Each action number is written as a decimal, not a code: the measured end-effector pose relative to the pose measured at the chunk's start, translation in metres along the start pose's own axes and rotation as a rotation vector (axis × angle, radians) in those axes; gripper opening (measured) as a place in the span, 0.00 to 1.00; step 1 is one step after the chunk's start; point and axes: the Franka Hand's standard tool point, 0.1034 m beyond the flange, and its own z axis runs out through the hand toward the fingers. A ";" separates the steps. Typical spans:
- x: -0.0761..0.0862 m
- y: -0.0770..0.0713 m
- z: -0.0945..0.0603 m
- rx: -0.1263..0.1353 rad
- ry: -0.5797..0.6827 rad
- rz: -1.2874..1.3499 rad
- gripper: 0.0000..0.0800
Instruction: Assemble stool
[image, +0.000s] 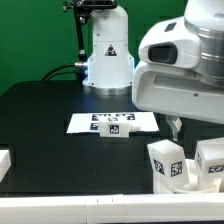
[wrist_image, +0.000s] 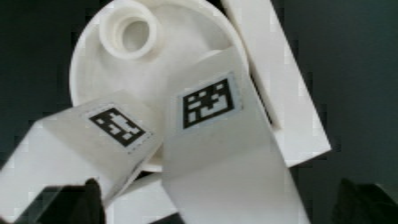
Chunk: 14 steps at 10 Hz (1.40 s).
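Observation:
In the wrist view the white round seat disc (wrist_image: 151, 75) lies flat, with a round socket (wrist_image: 128, 35) near its rim. A chunky white leg (wrist_image: 222, 150) with a square tag stands up from it between my fingers. A second tagged white face (wrist_image: 107, 130) sits beside it; I cannot tell if it is another leg. My gripper (wrist_image: 217, 208) is open, with its dark fingertips (wrist_image: 71, 205) wide on either side of the leg and not touching it. In the exterior view, two tagged legs (image: 166, 163) stand below my gripper (image: 177, 127). The seat disc is mostly hidden there.
The marker board (image: 85, 124) lies mid-table in front of the robot base (image: 108, 55), with a small lone white tagged block (image: 116, 129) on it. A white piece (image: 4, 160) shows at the exterior view's left edge. A light strip (image: 70, 210) runs along the front.

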 end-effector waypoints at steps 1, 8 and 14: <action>-0.001 -0.001 0.002 -0.002 -0.003 0.009 0.81; -0.005 -0.005 0.015 -0.008 -0.018 0.031 0.60; -0.003 -0.004 0.014 -0.007 -0.015 0.034 0.43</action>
